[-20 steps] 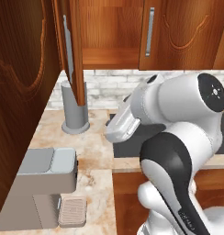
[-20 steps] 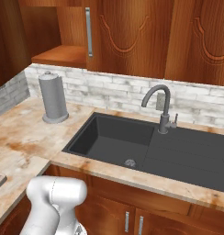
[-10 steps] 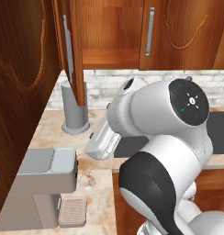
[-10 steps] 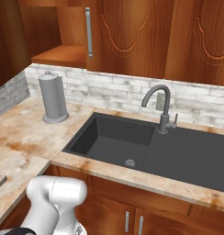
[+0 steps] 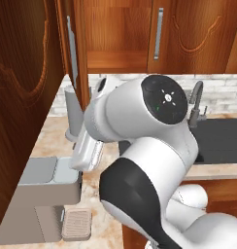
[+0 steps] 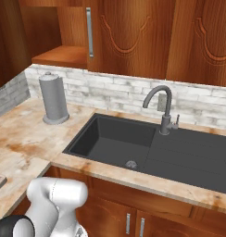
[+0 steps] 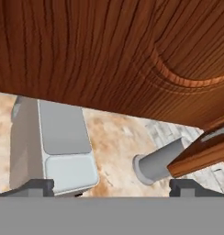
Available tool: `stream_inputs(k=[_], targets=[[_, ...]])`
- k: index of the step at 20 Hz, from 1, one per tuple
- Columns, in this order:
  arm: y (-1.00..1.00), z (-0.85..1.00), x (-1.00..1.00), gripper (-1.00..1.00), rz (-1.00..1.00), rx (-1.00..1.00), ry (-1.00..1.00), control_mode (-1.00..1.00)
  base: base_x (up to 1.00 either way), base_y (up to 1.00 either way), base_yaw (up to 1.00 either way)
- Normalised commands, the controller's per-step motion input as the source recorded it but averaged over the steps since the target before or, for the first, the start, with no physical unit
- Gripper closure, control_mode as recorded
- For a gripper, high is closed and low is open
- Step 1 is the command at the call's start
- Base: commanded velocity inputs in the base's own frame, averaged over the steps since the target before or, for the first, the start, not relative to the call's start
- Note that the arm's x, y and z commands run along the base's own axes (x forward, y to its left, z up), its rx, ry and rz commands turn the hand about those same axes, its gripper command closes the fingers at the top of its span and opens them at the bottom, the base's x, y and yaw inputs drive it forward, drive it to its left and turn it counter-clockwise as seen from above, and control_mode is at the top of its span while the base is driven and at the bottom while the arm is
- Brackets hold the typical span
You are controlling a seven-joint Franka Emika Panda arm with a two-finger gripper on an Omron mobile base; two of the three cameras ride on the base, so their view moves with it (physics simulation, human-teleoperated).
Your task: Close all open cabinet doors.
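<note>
A mottled beige stone countertop wraps the corner beneath a pale brick backsplash. A dark sink with a curved grey faucet sits in it, near a grey paper-towel holder.

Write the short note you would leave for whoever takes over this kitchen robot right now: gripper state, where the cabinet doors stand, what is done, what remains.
Gripper: open, holding nothing, pointed at a cabinet door panel.
Doors: one upper cabinet door stands open on the left, swung out edge-on above the paper towel holder. The door above the sink looks closed.
Done: no door closed yet.
Left: push the open door shut.
</note>
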Motion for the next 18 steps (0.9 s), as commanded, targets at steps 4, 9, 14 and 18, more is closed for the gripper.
stream_inputs(k=[4,9,14,18], targets=[[0.12,0.01,0.07,-1.00,0.03,-0.21,-0.22,-1.00,0.00,0.00,0.00],[0.00,0.00,0.35,-1.00,0.00,-0.18,-0.25,-1.00,0.00,0.00,0.00],[0.00,0.00,0.59,-1.00,0.04,-0.03,-0.11,-1.00,0.00,0.00,0.00],[0.00,0.00,0.63,-1.00,0.11,0.00,-0.05,-1.00,0.00,0.00,0.00]])
